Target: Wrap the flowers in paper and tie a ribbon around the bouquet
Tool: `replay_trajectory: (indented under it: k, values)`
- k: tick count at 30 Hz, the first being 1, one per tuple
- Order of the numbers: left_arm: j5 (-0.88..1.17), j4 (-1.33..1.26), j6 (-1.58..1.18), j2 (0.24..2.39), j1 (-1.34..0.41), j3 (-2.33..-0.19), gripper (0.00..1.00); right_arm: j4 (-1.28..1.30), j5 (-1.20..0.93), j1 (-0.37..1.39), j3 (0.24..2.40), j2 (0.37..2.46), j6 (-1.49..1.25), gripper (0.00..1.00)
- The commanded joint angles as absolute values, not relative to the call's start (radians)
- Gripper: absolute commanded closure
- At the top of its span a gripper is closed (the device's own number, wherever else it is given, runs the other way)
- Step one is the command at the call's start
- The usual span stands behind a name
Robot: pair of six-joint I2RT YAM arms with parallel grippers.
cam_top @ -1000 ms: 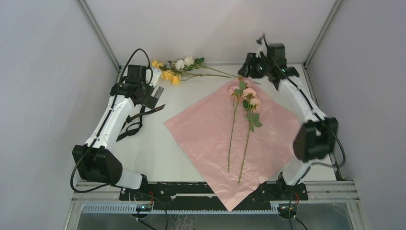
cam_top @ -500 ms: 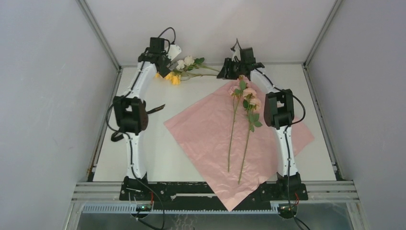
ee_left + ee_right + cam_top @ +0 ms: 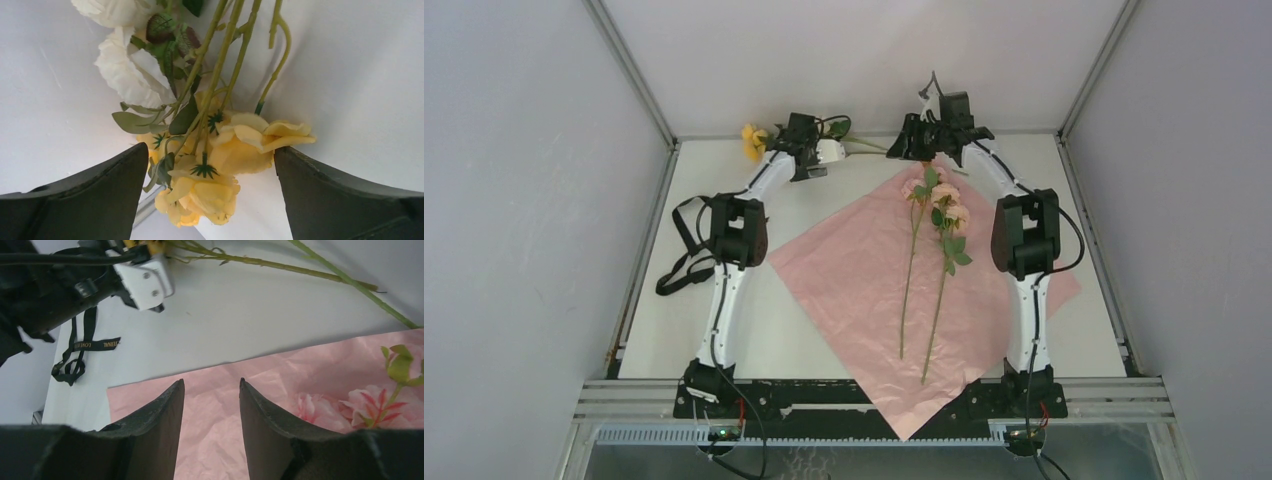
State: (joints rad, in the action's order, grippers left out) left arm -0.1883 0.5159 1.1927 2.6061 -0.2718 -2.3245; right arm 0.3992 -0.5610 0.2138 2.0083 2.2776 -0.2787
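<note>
Swung within the last second to the far edge of the white bench (image 3: 659, 330), spreading left fingers (image 3: 90, 195) wide around soft yellow-and-white blooms on thin green stems (image 3: 240, 150): likely about to fetch these onto the crinkly pink square paper (image 3: 854, 280) beside slender pink sprays (image 3: 944, 215). Holding right fingers (image 3: 150, 430) half-parted, empty. Leaving limp black ribbon (image 3: 95, 345) untouched.

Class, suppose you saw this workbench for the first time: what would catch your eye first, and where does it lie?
The big pink paper lies as a diamond in the middle of the table, with two pink flowers stretched along it. At the far edge, the left fingers stand wide open, with yellow and white blooms between them.
</note>
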Motion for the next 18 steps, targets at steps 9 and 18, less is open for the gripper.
replay_trajectory:
  k: [9, 18]
  values:
    - [-0.274, 0.312, 1.344, 2.657, -0.26, -2.343, 1.0, 0.361, -0.508, 0.254, 1.926, 2.128, -0.212, 0.47]
    - [-0.305, 0.207, 1.147, 2.291, -0.215, -2.015, 1.0, 0.404, -0.551, 0.284, 1.875, 2.048, -0.167, 0.48]
